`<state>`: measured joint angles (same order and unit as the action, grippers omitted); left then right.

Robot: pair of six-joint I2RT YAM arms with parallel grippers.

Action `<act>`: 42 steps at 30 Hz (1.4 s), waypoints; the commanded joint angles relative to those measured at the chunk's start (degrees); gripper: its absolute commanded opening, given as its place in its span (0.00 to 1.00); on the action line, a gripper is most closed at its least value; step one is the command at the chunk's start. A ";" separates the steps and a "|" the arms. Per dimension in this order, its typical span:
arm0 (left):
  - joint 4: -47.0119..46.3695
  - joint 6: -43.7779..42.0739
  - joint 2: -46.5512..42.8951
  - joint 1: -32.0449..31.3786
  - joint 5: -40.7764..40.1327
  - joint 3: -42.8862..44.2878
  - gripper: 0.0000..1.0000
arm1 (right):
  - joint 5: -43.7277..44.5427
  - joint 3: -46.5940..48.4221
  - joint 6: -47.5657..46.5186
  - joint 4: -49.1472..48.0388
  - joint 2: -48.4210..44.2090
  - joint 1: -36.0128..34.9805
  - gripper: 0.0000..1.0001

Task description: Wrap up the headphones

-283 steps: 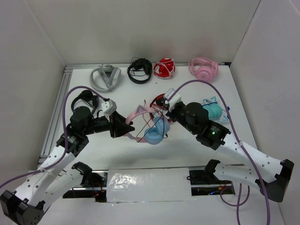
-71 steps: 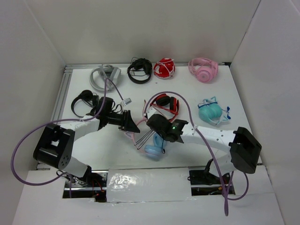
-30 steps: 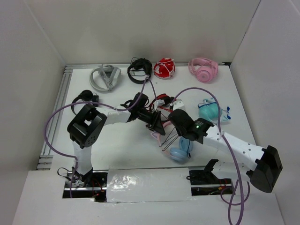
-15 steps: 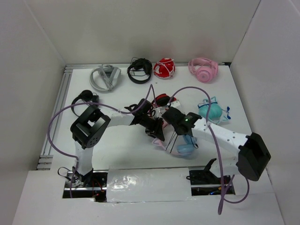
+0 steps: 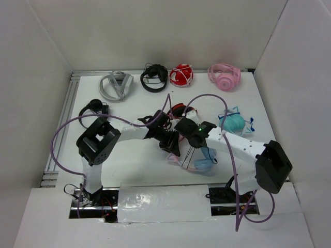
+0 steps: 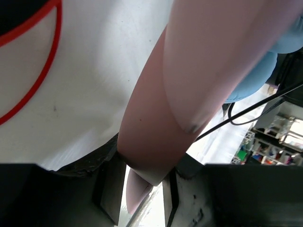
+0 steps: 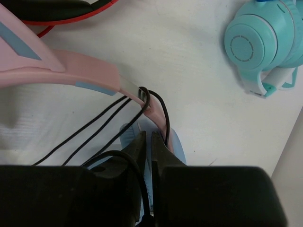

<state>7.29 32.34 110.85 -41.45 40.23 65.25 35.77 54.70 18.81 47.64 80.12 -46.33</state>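
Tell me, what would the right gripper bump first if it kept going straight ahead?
Most likely the headphones' pink headband, just ahead of the right gripper where the black cable loops over it. Depth is unclear, so it might slip past.

Both arms crowded the headphones (image 5: 202,161). The left hand (image 5: 175,150) clamped the pink band from the left, and the right hand (image 5: 191,146) sat pinched on the cable (image 5: 187,157) just behind. The cable's black strands hung between them and barred any pass over the middle. Close behind the headphones lay a red-and-black pair (image 5: 178,109), and to their right rear a teal pair (image 5: 232,123). Left of the headphones the counter (image 5: 129,163) lay bare as far as a black pair (image 5: 92,109), well off to the left rear. A row of headsets (image 5: 154,77) lined the far edge, well apart from the headphones.
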 commanded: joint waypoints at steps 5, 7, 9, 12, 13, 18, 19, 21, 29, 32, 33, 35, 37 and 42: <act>1.67 -4.56 -2.30 -3.81 3.45 2.24 0.00 | 3.34 4.01 5.53 5.88 -4.44 -2.98 0.18; 4.12 -4.82 -1.34 -4.43 2.41 5.22 0.00 | 3.87 3.93 6.85 7.28 -4.97 -2.98 0.20; 6.24 -5.09 -0.20 -5.65 0.48 8.47 0.00 | 3.61 3.75 7.91 7.73 -5.67 -2.89 0.21; 8.26 -5.35 0.86 -6.62 -0.41 10.59 0.00 | 3.43 3.31 8.18 7.21 -6.29 -2.89 0.22; 9.40 -5.09 1.12 -6.62 -0.94 11.03 0.05 | 3.52 3.22 8.17 7.12 -6.29 -2.89 0.23; 13.01 -4.39 2.00 -6.71 -5.07 13.32 0.70 | 3.43 3.05 8.53 7.21 -6.46 -2.89 0.24; 13.19 -4.48 1.83 -6.63 -5.25 13.49 0.81 | 3.52 2.96 8.53 7.29 -6.64 -2.98 0.24; 13.54 -4.65 1.57 -6.71 -5.86 14.02 0.87 | 3.26 2.87 8.44 7.12 -6.73 -2.81 0.24; 15.12 -4.65 0.51 -6.62 -8.85 14.29 0.99 | 1.94 2.43 7.74 6.33 -6.03 -0.88 0.25; 15.39 -4.56 -0.72 -6.54 -9.99 13.85 0.99 | 1.85 2.43 7.74 6.41 -4.80 0.88 0.25; 15.47 -4.48 -1.42 -6.45 -10.34 13.67 0.99 | 1.85 2.52 7.74 6.42 -4.36 1.32 0.25; 15.48 -4.48 -2.30 -6.19 -10.70 13.15 0.99 | 2.37 2.52 8.08 6.50 -4.27 1.68 0.25; 15.48 -4.39 -3.97 -5.83 -10.78 12.53 0.99 | 3.51 2.61 8.70 6.85 -4.96 1.59 0.25; 14.68 -5.18 -11.15 -5.57 -11.66 12.00 0.99 | 6.59 7.07 11.16 7.74 -9.87 1.85 0.40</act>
<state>22.76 28.45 106.50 -47.33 29.28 76.90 38.33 56.51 27.46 53.91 75.09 -44.95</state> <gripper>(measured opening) 0.993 0.367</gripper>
